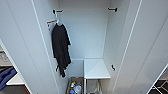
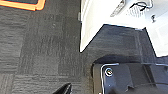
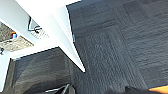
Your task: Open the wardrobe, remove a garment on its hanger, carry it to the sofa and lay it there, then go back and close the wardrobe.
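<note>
Grippers first: honestly can't tell if either one is spread or pinched. Both wrist views look down at dark carpet and the bottom edges of the open doors, with no fingers I'd trust myself to read.

From the head view the wardrobe is wide open, both doors swung out. Inside, a black garment hangs from the left wall below a black peg. Another peg sits bare on the right wall. A white shelf is low on the right, and a basket of bits sits on the floor beside it. I don't see a maroon jacket or its hanger in the wardrobe. A blue shape shows past the left door, but I can't tell if it's the sofa.

The black garment is the only thing hanging, so it's the one to grab. What could go wrong, my guess: both door edges sit close under the arms, so a swing could clip one.

There's a white tag with an orange strip near the collar, but the writing isn't readable.
</note>
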`<state>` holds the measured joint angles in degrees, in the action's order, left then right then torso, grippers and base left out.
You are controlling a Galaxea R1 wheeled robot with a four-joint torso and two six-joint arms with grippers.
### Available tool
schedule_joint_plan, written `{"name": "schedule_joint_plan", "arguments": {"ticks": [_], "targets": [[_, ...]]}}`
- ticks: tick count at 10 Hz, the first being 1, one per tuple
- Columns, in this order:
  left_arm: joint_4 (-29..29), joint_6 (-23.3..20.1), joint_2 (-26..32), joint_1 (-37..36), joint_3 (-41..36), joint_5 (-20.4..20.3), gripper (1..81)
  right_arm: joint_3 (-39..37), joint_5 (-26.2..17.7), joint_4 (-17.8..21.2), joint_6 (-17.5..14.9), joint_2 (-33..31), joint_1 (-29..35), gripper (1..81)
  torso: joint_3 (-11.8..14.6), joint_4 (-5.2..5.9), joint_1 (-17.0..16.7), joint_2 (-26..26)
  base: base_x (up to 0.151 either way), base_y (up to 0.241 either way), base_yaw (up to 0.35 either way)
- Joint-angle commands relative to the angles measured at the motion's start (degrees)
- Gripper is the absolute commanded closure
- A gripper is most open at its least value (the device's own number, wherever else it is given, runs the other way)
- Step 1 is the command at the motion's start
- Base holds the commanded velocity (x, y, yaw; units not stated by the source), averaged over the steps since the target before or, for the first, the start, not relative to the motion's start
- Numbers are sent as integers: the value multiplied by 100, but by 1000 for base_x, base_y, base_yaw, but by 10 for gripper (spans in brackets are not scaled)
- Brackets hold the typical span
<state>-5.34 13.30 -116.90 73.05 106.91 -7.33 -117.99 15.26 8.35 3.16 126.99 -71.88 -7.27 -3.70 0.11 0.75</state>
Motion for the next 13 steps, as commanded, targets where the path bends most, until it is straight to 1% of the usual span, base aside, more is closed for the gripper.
{"name": "schedule_joint_plan", "arguments": {"ticks": [1, 2, 3, 4, 5, 6, 7, 8, 9, 10, 11, 12, 13], "targets": [[59, 454, 974, -1102, -319, 91, 10, -398, -67, 88, 475, -751, 1081, 10, 0, 0, 0, 0, 0, 0, 0], [68, 586, 1150, -1444, -364, 135, 10, -504, -181, 79, 554, -856, 1372, 10, -2, 0, 0, -2, 0, 0, 0], [94, 691, 1343, -1832, -390, 214, 10, -601, -436, 88, 624, -979, 1688, 10, -2, 0, 0, -2, 0, 0, 0], [94, 744, 1458, -2253, -381, 451, 10, -689, -612, 88, 660, -1085, 1996, 10, -2, 0, 0, -2, 0, 0, 0], [94, 753, 1563, -2771, -355, 907, 10, -733, -918, 88, 669, -1208, 2364, 10, -5, 0, 0, -5, 0, 0, 0], [103, 753, 1624, -3297, -363, 1335, 10, -724, -1120, 174, 695, -1261, 2672, 10, -5, 0, 0, -6, 0, 0, 0], [130, 753, 1625, -3713, -373, 1620, 10, -698, -1271, 307, 704, -1279, 2919, 10, -6, 0, 2, -9, 0, 0, 0], [252, 753, 1555, -4160, -355, 1989, 10, -671, -1464, 500, 712, -1243, 3191, 10, -9, 0, 5, -11, 0, 0, 0], [393, 753, 1475, -4556, -355, 2279, 10, -706, -1737, 703, 704, -1182, 3515, 10, -9, 0, 5, -11, 0, 0, 0], [551, 753, 1344, -4917, -364, 2596, 10, -619, -2097, 808, 704, -1173, 3850, 10, -11, 0, 7, -13, 0, 0, 0], [810, 744, 1153, -5233, -416, 2943, 10, -188, -2358, 1059, 704, -1190, 4052, 10, -13, 0, 9, -13, 0, 0, 0], [1068, 744, 1020, -5348, -478, 3070, 10, 213, -2484, 1220, 704, -1191, 4106, 10, -15, 0, 9, -15, 0, 0, 0], [1281, 744, 817, -5357, -548, 3079, 10, 602, -2519, 1423, 704, -1129, 4088, 10, -17, 0, 11, -17, 0, 0, 0]]}}
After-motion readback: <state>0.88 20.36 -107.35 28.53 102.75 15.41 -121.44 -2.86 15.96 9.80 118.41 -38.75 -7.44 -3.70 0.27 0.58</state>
